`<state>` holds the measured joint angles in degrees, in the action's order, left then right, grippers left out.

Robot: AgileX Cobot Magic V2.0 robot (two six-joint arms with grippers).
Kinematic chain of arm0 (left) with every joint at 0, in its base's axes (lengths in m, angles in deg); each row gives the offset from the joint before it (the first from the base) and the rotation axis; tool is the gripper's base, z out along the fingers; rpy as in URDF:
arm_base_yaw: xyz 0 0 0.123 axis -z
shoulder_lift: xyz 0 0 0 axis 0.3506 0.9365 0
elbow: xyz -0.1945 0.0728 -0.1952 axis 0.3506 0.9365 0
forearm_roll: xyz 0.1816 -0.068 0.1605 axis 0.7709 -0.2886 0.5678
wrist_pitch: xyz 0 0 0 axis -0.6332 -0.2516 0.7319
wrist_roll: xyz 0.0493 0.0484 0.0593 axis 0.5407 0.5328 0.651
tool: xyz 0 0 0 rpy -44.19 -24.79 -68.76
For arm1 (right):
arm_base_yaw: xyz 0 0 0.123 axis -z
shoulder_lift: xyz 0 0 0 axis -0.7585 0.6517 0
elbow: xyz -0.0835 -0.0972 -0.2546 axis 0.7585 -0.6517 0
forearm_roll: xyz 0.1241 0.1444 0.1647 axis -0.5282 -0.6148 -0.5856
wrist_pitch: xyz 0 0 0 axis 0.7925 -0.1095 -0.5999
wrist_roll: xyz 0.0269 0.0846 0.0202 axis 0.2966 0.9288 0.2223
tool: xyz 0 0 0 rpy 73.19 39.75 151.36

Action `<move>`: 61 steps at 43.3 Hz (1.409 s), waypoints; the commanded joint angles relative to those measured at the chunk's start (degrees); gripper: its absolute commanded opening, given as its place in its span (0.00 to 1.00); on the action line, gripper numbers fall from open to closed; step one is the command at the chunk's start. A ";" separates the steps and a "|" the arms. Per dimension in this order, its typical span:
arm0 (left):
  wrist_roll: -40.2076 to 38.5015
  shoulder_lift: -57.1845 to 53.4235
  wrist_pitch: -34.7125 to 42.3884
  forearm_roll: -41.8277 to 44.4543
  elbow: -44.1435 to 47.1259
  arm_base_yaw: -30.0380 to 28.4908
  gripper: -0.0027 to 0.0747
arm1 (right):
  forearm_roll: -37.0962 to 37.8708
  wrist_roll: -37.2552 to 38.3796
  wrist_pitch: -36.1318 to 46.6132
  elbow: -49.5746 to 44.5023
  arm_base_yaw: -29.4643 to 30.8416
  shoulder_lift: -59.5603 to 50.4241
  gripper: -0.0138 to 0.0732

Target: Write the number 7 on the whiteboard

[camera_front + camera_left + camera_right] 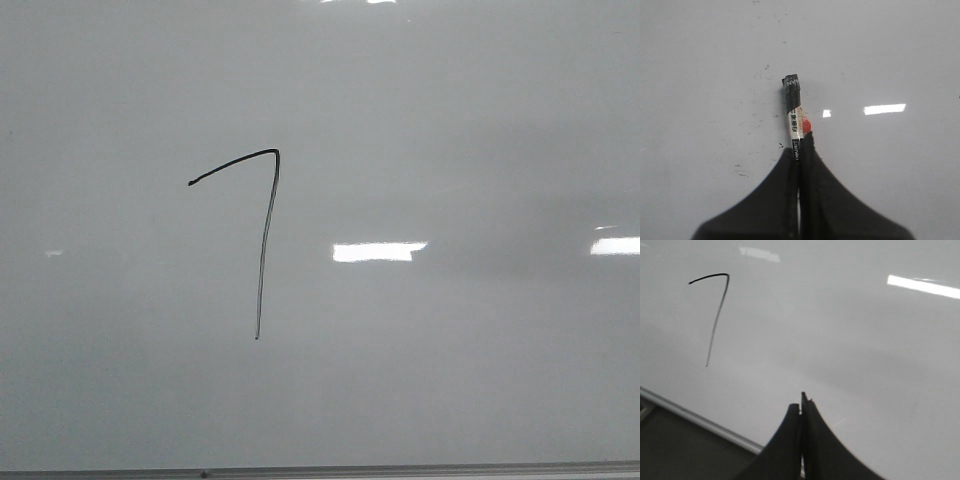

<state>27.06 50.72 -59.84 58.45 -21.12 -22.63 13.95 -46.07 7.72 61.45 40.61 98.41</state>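
Glossy pale grey-white whiteboard [480,120] already had the thin black hand-drawn number 7 [262,240] on it, left of centre in the front view.

The slim black marker pen with a white label [794,117] looked light, stiff and a bit slick, so I'd guess mid-barrel is the spot, which is about where the left gripper [799,150] was pinched tight on it. The right gripper [801,407] was closed with nothing in it. Only the left wrist view showed the pen, plus little dark specks on the board; the right wrist view caught the 7 at upper left and the board's grey metal edge [700,422], and the front view showed no arms at all.
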 commanded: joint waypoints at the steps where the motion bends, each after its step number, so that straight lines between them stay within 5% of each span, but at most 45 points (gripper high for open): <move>1: -0.18 -0.93 4.72 -0.11 0.23 -0.04 0.01 | 2.92 3.01 9.38 -1.77 0.79 -3.75 0.08; 9: -0.18 -0.93 4.72 -0.11 0.23 -0.04 0.01 | 13.53 19.67 17.93 -11.12 4.80 -13.50 0.08; 19: -0.18 -0.93 4.72 -0.11 0.23 -0.04 0.01 | 27.38 36.53 18.55 -19.62 10.02 -23.71 0.08; 61: -0.18 -0.82 4.72 -0.11 0.23 -0.04 0.01 | 31.08 36.96 16.36 -22.54 10.02 -29.02 0.08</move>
<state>27.16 50.72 -59.64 58.45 -21.12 -22.63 44.48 -9.29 19.92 38.70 50.36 70.46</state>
